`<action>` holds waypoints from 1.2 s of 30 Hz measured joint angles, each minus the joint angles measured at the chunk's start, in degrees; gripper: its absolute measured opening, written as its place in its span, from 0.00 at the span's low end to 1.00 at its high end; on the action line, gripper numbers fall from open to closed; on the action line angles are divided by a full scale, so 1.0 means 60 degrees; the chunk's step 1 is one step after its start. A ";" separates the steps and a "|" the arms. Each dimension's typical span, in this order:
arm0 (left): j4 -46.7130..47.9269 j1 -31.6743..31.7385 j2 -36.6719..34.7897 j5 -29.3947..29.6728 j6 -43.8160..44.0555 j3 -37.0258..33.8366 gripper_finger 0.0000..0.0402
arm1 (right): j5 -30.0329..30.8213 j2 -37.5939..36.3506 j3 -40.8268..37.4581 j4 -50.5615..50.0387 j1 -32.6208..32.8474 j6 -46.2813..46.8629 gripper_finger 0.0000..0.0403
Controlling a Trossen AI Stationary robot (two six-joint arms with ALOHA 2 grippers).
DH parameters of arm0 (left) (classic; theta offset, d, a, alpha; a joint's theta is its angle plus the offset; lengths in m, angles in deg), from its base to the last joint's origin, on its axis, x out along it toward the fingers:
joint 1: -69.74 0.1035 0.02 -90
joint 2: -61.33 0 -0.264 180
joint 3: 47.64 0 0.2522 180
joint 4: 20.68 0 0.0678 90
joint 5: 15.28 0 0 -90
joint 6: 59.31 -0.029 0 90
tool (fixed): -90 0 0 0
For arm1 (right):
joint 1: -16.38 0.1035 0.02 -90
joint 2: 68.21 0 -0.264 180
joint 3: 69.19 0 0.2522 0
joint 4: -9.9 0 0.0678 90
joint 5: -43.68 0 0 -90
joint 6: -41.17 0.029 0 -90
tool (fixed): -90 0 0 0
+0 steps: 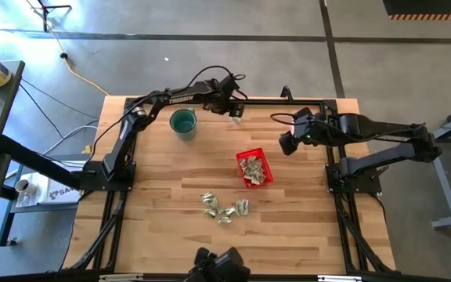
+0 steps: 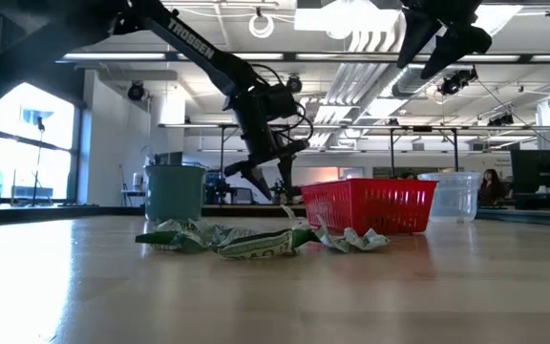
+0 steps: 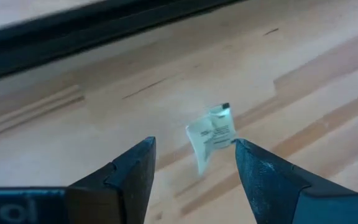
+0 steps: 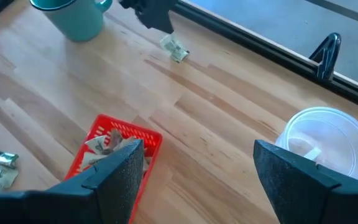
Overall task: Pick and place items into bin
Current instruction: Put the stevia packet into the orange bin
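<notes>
One wrapper piece (image 3: 211,132) lies near the far edge of the counter (image 1: 163,196), just past the open, empty left claw (image 3: 194,171). The red basket (image 1: 254,168) sits mid-counter with pieces inside. The right claw (image 4: 194,171) hovers open and empty near the far right corner.

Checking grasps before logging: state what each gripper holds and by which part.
Nothing is held. The left gripper is open, a loose wrapper piece on the table between its fingers. The right gripper is open and empty.
</notes>
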 joint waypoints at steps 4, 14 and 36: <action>-0.0003 0.0112 0.0260 -0.0585 0.0388 0.0015 0.64 | 0.0099 0.0033 0.0000 0.0000 -0.0055 -0.0022 0.73; -0.0167 0.0009 0.0588 -0.0407 0.0429 0.0004 0.57 | 0.0259 0.0033 0.0000 -0.0018 -0.0055 -0.0022 0.73; -0.1294 0.0025 0.0586 -0.0845 -0.0927 0.0007 0.08 | 0.0419 0.0033 -0.0015 -0.0459 -0.0055 0.0007 0.73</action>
